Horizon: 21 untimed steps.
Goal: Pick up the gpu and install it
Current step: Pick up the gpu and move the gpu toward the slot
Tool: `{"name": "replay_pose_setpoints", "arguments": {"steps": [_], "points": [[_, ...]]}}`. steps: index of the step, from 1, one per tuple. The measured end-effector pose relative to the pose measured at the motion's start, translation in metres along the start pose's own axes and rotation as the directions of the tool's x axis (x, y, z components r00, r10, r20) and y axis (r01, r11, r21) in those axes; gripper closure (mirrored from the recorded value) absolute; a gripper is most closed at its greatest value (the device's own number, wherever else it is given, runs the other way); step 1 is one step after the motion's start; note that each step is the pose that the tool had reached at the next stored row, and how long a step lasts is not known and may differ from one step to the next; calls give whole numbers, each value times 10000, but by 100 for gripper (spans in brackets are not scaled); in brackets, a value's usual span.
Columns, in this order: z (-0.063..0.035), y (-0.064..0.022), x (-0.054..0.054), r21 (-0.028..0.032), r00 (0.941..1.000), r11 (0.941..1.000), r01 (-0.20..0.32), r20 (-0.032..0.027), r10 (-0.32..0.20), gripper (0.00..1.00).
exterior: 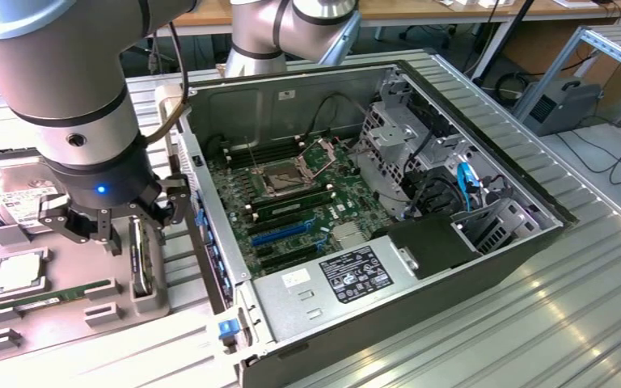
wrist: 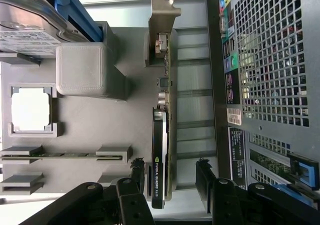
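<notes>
Gpu [wrist: 161,150]: thin black-faced card, green board, silvery bracket, standing on edge at grey plastic tray [wrist: 125,125] edge beside open computer case [exterior: 419,315]. Black gripper [wrist: 169,167] jaws apart, straddling it. Card seen edge-on, face mostly hidden.

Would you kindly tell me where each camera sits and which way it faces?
Exterior view: raised above the table, looking down into the open computer case and the grey tray; the arm and pincer show.
Wrist view: on the wrist, looking down between the open pincer's fingers at the gpu standing on edge.
Both share the gpu, tray, case and pincer.
</notes>
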<state>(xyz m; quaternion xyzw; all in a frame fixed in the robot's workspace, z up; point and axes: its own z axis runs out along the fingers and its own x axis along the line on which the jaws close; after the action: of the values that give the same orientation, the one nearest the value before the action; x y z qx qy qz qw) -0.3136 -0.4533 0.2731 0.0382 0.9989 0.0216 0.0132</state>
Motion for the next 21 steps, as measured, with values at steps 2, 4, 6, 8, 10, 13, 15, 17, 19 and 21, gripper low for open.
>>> {"name": "replay_pose_setpoints", "arguments": {"steps": [2, 4, 6, 8, 10, 13, 15, 17, 19, 21], "points": [[5, 0, 0, 0, 10000, 10000, 0, 0, 0, 46], [10, 0, 0, 0, 10000, 10000, 0, -1, 0, 46], [15, -1, 0, 0, 10000, 10000, 0, 0, 0, 46], [21, -1, 0, 0, 10000, 10000, 0, -1, 0, 46], [25, -1, 1, 1, 10000, 10000, 0, -1, 0, 46], [36, -2, 1, 0, 10000, 10000, 0, -1, 0, 46], [40, -2, 1, 1, 10000, 10000, 0, -1, 0, 46], [49, -2, 1, 0, 10000, 10000, 0, 0, 0, 46], [53, -2, 1, 1, 10000, 10000, 0, -1, 0, 46], [59, -3, 1, 0, 10000, 10000, 0, 0, 0, 46]]}}
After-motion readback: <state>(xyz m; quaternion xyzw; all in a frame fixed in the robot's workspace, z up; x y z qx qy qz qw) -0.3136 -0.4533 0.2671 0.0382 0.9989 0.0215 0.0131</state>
